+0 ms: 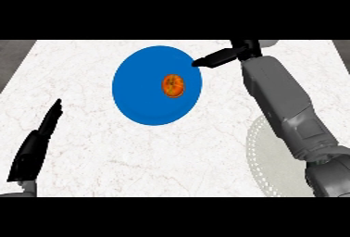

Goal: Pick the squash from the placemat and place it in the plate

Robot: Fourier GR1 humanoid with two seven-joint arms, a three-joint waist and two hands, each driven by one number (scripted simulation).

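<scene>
A small orange squash (172, 85) lies on the blue plate (140, 92), a little right of the plate's middle. My right hand (226, 55) hovers at the plate's upper right rim, above and right of the squash, with its fingers straight and nothing in them. The right forearm crosses over a pale round placemat (270, 152) at the lower right, hiding part of it. My left hand (37, 141) rests open near the left edge, fingers pointing up, well away from the plate.
The counter (103, 152) is white marble, with a dark strip (14, 55) beyond its far left corner. The placemat lies near the counter's front right edge.
</scene>
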